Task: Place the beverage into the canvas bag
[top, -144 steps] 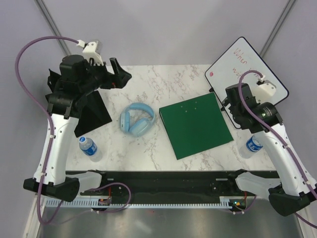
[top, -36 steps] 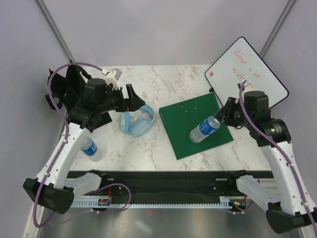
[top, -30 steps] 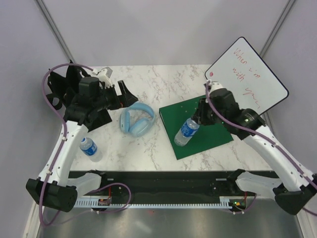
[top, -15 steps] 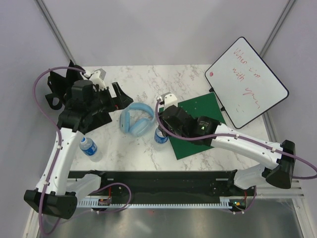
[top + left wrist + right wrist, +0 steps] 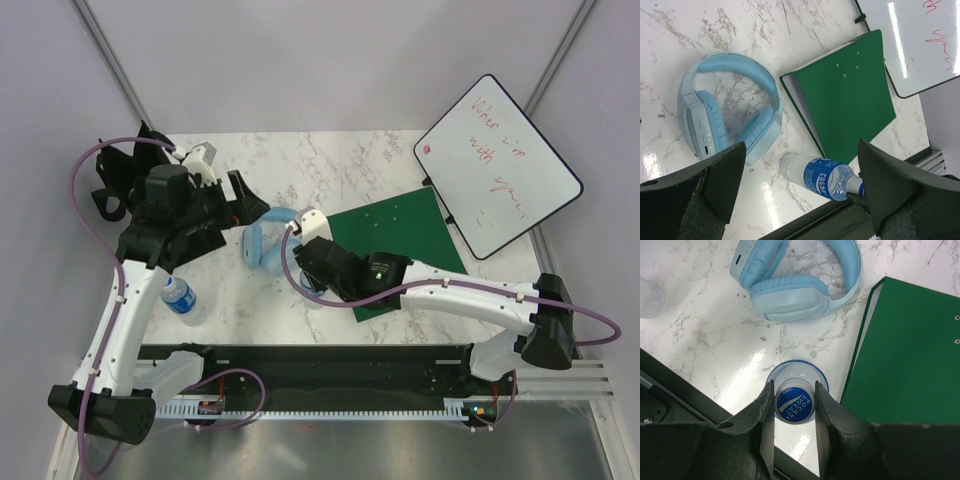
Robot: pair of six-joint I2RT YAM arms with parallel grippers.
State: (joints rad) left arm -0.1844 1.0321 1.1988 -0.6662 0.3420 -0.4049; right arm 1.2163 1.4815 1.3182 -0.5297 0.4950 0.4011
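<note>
The beverage is a clear bottle (image 5: pixel 794 405) with a blue Pocari Sweat label (image 5: pixel 827 177). My right gripper (image 5: pixel 794 388) is shut on its blue cap, and the bottle stands below it on the marble between the headphones and the binder. From above, the right wrist hides most of the bottle under the gripper (image 5: pixel 306 284). The canvas bag (image 5: pixel 112 190) is a black cloth heap at the back left, behind my left arm. My left gripper (image 5: pixel 247 200) (image 5: pixel 801 150) stands wide open beside the headphones, holding nothing.
Light blue headphones (image 5: pixel 270 240) (image 5: pixel 795 280) lie at the table's middle. A green binder (image 5: pixel 405 250) (image 5: pixel 850 100) lies to their right, with a whiteboard (image 5: pixel 497 160) at the back right. A second bottle (image 5: pixel 180 297) stands near the front left edge.
My right arm has swung left with the bottle, from above the green binder to the marble in front of the headphones. The left arm has come down and stays open.
</note>
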